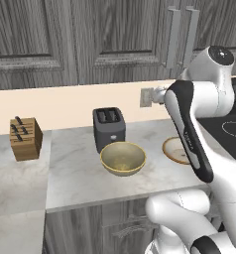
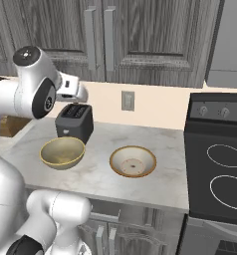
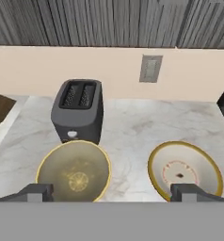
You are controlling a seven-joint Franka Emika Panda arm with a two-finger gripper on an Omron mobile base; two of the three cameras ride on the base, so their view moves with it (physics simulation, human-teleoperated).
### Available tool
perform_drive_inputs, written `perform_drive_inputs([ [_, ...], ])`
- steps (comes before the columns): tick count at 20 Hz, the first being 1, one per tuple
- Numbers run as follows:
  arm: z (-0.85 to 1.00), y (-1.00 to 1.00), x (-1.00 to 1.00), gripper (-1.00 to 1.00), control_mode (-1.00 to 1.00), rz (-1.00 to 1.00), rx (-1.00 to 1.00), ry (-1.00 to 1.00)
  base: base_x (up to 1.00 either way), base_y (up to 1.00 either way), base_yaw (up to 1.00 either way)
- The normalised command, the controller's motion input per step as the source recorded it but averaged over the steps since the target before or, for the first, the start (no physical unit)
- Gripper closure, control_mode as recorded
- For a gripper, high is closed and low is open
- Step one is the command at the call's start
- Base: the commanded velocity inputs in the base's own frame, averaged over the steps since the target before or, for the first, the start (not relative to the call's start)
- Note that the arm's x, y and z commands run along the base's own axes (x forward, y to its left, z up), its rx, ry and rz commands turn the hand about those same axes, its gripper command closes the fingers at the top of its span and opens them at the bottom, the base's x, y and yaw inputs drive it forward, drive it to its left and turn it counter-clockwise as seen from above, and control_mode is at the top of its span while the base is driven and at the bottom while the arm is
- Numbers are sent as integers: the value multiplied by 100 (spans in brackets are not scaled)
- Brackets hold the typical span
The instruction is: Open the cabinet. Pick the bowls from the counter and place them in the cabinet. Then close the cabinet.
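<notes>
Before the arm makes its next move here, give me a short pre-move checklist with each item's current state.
1. Cabinet doors open for loading: not ok, both shut.
2. Gripper open and holding nothing: ok.
3. Olive-yellow bowl upright on the counter: ok.
4. Tan-rimmed bowl upright, apart from the other bowl: ok.
5. Toaster clear of the olive-yellow bowl: not ok, directly behind it; touching cannot tell.
6. Free shelf space inside the cabinet: cannot tell, doors hide it.

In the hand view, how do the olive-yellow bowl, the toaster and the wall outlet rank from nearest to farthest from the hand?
1. Olive-yellow bowl: nearest, just above the hand, on its left side.
2. Toaster: behind that bowl, farther back on the counter.
3. Wall outlet: farthest, on the beige wall, right of the toaster.
</notes>
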Motion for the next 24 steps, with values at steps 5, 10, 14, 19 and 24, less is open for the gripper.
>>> perform_drive_inputs([
  [5,57,-14,-2,-100,-100,0,-4,-20,0,0,0],
  [10,48,-17,0,-100,-100,0,-4,-16,0,0,0],
  [14,34,-21,0,-100,-100,0,-2,-14,0,0,0],
  [19,27,-18,10,-100,-100,0,0,-10,0,0,0],
  [24,4,-6,35,-100,-100,0,0,-6,0,0,0],
])
